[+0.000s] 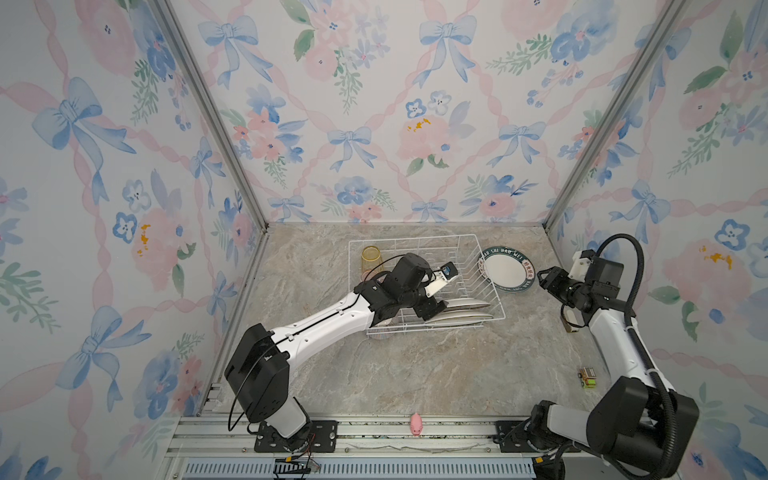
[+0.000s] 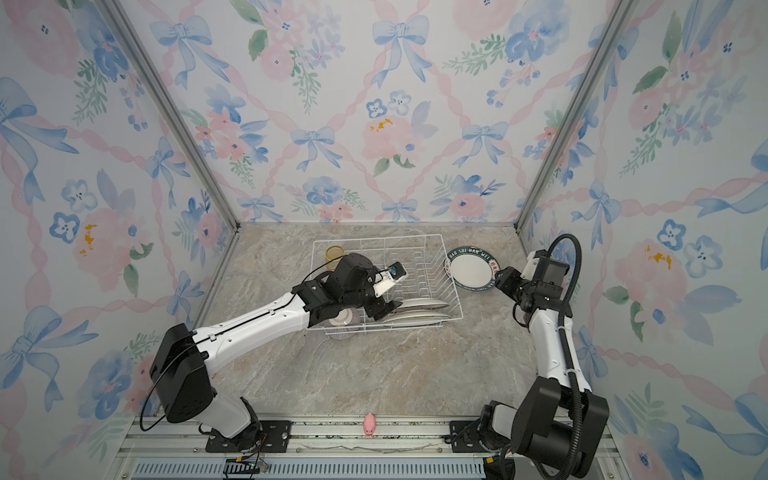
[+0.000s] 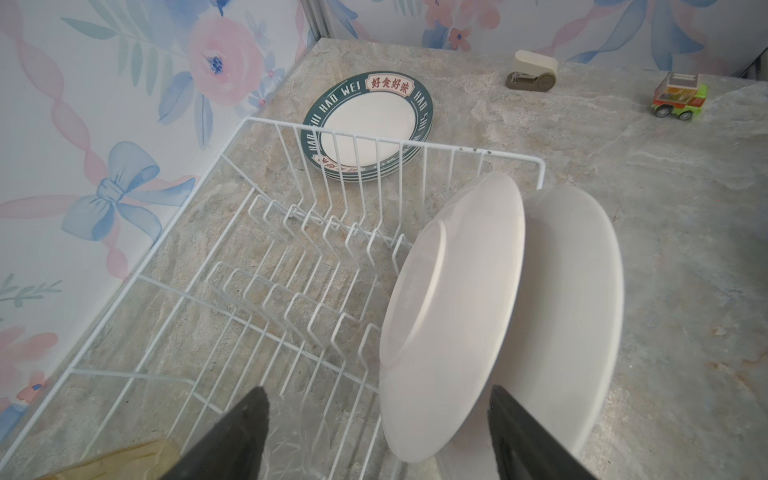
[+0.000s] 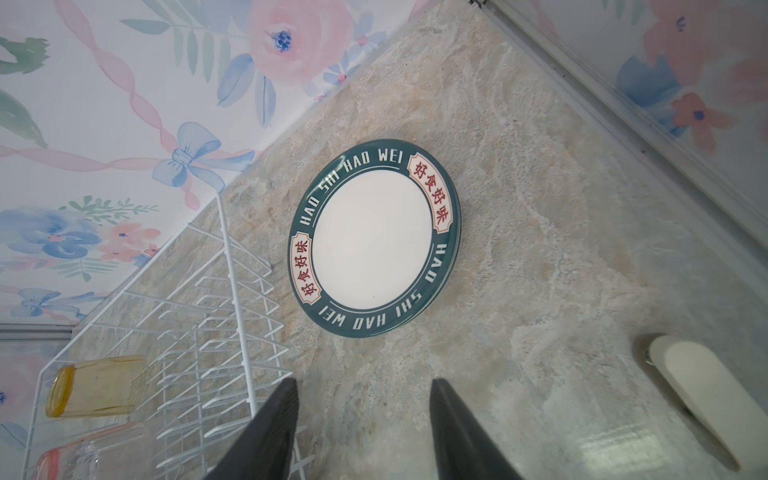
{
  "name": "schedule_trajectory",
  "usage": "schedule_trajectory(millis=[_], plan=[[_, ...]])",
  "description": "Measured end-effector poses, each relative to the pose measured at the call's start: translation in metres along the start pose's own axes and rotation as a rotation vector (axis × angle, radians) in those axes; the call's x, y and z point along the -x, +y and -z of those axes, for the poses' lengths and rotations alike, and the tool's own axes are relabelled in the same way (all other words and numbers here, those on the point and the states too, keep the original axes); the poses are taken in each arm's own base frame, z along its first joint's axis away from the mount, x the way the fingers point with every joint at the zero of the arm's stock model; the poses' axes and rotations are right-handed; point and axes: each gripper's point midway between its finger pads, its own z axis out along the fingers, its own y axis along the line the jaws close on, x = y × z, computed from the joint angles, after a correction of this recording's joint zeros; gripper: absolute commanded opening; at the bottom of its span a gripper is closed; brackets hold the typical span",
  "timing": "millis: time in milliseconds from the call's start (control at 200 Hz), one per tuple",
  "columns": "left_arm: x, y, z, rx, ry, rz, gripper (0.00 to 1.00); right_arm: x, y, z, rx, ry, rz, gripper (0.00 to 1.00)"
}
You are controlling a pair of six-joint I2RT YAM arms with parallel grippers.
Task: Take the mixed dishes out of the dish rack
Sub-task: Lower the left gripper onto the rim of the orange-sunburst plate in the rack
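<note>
The white wire dish rack lies on the marble tabletop, its long side running left to right in both top views. Two plain white plates stand on edge at its near right end, rims along that line. The left tool, jaws apart, straddles the rim of the farther one. The right tool hangs released beside the green-rimmed plate stack.

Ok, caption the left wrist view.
Open left gripper framing a round white plate standing in the white wire dish rack.
</note>
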Motion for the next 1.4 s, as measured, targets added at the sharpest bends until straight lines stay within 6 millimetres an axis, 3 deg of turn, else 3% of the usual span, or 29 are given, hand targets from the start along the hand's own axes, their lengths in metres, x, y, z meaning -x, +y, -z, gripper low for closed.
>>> schedule_trajectory(millis=[220, 445, 920, 1210, 1400], plan=[[-0.009, -0.001, -0.013, -0.001, 0.039, -0.024, 0.71, 0.003, 0.005, 0.013, 0.0, -0.024, 0.014, 0.54], [-0.008, -0.004, -0.013, -0.012, 0.04, -0.043, 0.66, 0.001, 0.004, 0.015, -0.01, -0.019, 0.011, 0.54], [0.005, -0.027, -0.007, -0.062, 0.005, -0.095, 0.68, -0.004, 0.011, 0.013, 0.003, -0.006, 0.025, 0.54], [0.007, -0.03, -0.006, -0.077, 0.007, -0.108, 0.65, -0.003, 0.015, 0.016, 0.01, -0.015, 0.032, 0.54], [0.008, -0.029, -0.016, -0.081, 0.02, -0.123, 0.63, 0.0, 0.018, 0.023, 0.018, -0.034, 0.039, 0.53]])
